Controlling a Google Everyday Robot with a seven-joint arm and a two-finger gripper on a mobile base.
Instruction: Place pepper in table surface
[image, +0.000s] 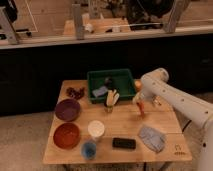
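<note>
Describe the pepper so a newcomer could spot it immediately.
Start at the wooden table, then its right side beyond the green tray. Just below the robot's claw is the pepper: slender, orange-red, tapered, unlike the flat grey cloth nearer the front edge.

The robot's arm (182, 102) is clad in smooth, glossy white shells, thick and tubular, with soft grey shading along its underside. It fills the right side of the frame, from the lower right corner to right of centre. It ends in a bulbous, rounded joint (156, 79), also white, with a faint darker seam where the segments meet. The gripper (139, 100) sits just below and to the left of that joint, right of the frame's centre. It is a smaller, pale part with darker grey details too small to tell apart.
</note>
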